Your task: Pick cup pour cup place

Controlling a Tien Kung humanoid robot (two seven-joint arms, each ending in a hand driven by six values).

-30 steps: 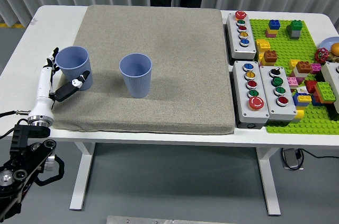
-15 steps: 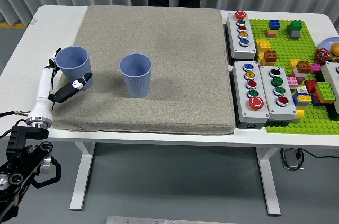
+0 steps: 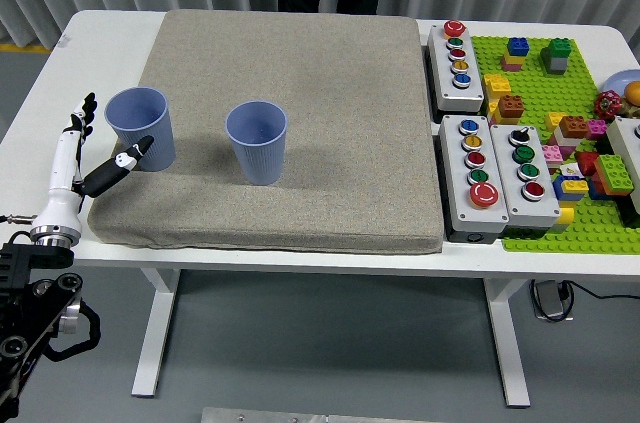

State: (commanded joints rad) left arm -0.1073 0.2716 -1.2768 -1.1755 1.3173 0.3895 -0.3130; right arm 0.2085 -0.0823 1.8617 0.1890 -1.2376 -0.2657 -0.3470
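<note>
Blue cup (image 3: pixel 140 127) stands just right of the open left hand (image 3: pixel 88 158).

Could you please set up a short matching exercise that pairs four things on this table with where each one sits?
Things:
1. Left blue ribbed plastic cup
2. Second blue ribbed cup
3. Robot's left hand
4. Green building-block baseplate

Places:
A. Table's right end
B. Near the grey mat's middle
C. Mat's left edge
D. Open, just left of a cup

Pairs: 1-C, 2-B, 3-D, 4-A
</note>
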